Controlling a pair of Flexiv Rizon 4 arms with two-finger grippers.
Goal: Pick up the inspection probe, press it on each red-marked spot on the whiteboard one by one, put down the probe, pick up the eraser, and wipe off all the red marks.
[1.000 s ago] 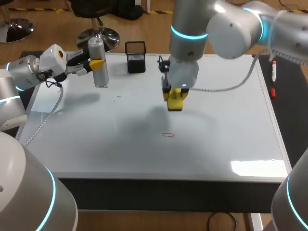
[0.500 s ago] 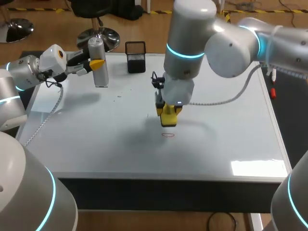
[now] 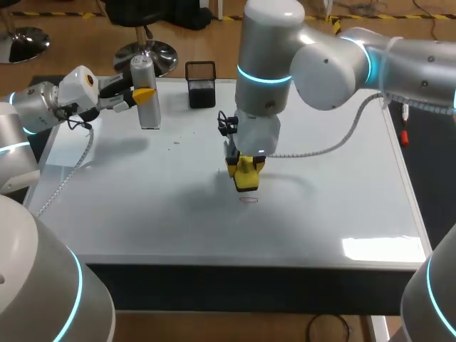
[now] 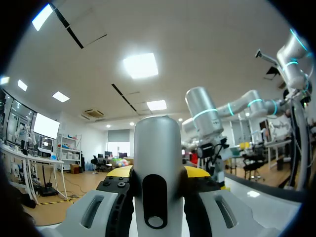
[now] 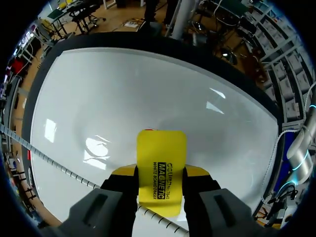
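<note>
Whiteboard (image 3: 335,178) fills the table top. Clamped between the fingers of the right pincer (image 3: 244,169), a yellow eraser (image 3: 247,179) points down, with one red mark (image 3: 249,199) just ahead of its tip; whether they touch, I cannot tell. Well apart from that pincer, the left pincer (image 3: 140,95) is clamped on the upright silver probe (image 3: 148,107). A black mesh cup (image 3: 201,84) stands near the left pincer, past the probe.
</note>
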